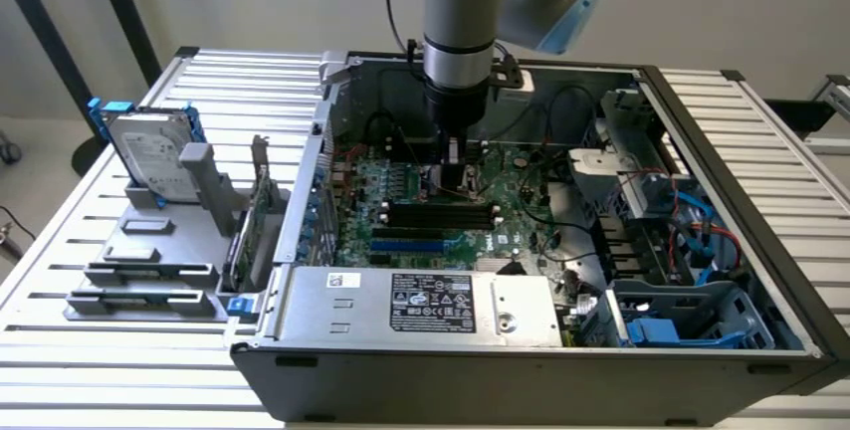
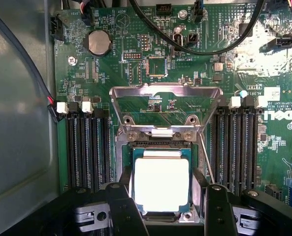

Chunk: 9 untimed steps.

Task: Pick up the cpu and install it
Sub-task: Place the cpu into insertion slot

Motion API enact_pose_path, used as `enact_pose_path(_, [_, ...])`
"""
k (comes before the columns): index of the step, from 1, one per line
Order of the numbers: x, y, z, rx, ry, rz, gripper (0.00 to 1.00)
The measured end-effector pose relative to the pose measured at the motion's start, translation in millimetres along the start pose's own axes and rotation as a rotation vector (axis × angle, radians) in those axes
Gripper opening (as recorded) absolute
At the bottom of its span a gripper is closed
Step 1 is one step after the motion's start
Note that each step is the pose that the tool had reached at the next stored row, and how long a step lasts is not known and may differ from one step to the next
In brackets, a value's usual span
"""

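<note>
Two black fingers (image 2: pixel 126 206) of the gripper (image 1: pixel 456 176) hold the cpu (image 2: pixel 161 184) by its two side edges; the chip lies in its socket (image 2: pixel 158 146), mid-frame in the exterior view. Any skew under the hinged steel frame (image 2: pixel 165 93) could bend socket pins. Its square lid gleams smooth against the matte green motherboard (image 2: pixel 106 64).

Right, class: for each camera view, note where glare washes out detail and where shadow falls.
Wrist view: the small square silver metal cpu glares almost white, hiding any markings; the green motherboard washes out in one patch too. Exterior view: the grey metal computer case is shaded inside, while the white slatted table is bright.
</note>
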<state>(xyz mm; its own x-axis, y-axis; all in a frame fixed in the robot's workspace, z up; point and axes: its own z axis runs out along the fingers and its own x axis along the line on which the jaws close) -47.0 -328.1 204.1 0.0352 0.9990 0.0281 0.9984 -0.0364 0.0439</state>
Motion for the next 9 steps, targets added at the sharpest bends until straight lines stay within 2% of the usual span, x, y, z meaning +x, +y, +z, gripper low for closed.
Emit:
enact_pose_path(5, [2.2,0.0,0.2,-0.0004,-0.0117,-0.001,0.55])
enact_pose_path(9, [2.3,-0.1,0.3,-0.0004,-0.0159,-0.001,0.55])
